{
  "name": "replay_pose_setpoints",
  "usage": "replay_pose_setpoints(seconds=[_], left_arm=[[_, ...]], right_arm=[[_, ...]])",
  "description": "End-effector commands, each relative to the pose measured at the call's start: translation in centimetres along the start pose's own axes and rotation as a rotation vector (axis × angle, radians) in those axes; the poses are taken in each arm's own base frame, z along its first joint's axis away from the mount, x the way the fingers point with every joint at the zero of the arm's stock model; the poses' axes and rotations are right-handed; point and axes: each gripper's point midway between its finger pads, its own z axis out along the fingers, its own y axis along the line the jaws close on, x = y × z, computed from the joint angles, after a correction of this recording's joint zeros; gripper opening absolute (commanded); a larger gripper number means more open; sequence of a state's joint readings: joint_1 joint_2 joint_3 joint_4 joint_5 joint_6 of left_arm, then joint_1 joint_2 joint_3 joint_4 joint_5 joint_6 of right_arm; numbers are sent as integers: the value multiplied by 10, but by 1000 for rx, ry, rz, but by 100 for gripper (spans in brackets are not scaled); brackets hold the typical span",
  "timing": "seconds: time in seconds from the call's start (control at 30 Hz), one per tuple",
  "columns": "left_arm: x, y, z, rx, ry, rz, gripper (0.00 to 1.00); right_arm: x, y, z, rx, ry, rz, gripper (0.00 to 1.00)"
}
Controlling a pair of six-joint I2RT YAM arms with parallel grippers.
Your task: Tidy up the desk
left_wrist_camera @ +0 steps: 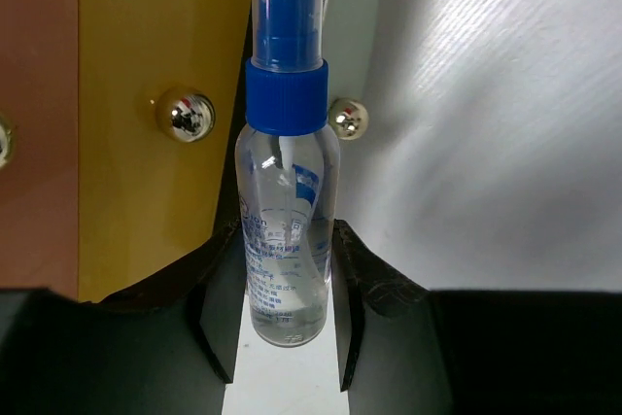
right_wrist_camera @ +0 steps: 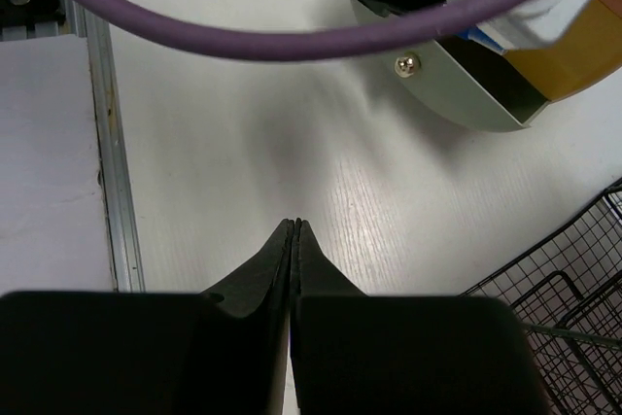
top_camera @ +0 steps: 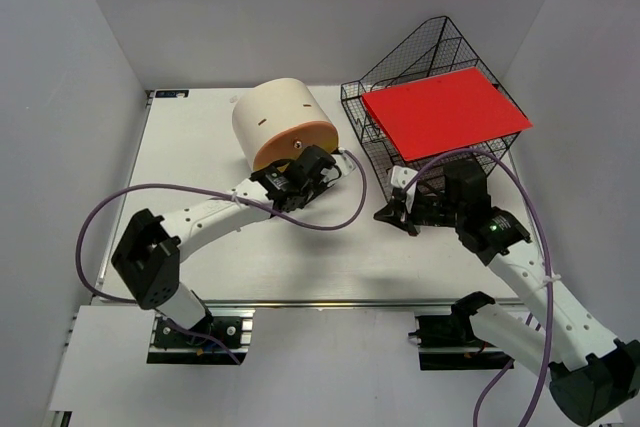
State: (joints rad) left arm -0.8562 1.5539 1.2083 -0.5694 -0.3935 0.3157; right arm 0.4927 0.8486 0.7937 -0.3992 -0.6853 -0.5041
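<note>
The white desk (top_camera: 200,147) carries a cream drawer box (top_camera: 283,122) with an orange front. My left gripper (top_camera: 318,169) is at that front, shut on a clear spray bottle (left_wrist_camera: 288,172) with a blue cap; the fingers (left_wrist_camera: 225,279) press on its lower body. The cap points at a dark gap between the orange front (left_wrist_camera: 146,46) and a pale panel (left_wrist_camera: 364,46) with a silver knob (left_wrist_camera: 347,119). My right gripper (top_camera: 385,212) hovers high over bare desk right of the box. Its jaws (right_wrist_camera: 294,224) are pressed together with nothing between them.
A black wire-mesh rack (top_camera: 400,67) stands at the back right with a red folder (top_camera: 445,112) lying on top; its mesh (right_wrist_camera: 564,289) is close to my right gripper. A silver rail (top_camera: 330,304) runs along the near edge. Purple cables loop over the desk.
</note>
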Motion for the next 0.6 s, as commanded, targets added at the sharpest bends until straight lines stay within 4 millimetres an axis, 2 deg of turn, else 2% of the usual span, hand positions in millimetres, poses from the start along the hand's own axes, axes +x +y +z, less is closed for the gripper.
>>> replay_pose_setpoints(seconds=[0.0, 0.2, 0.43, 0.57], left_arm=[[-19, 26, -3, -102, -31, 25, 0], [-13, 37, 5, -166, 6, 47, 0], [-9, 45, 10, -205, 40, 71, 6], [-5, 45, 12, -214, 59, 84, 20]], right_arm=[[-13, 1, -3, -2, -58, -48, 0], [-9, 5, -1, -15, -55, -50, 0], [-8, 8, -1, -29, -55, -47, 0], [-8, 8, -2, -26, -58, -48, 0]])
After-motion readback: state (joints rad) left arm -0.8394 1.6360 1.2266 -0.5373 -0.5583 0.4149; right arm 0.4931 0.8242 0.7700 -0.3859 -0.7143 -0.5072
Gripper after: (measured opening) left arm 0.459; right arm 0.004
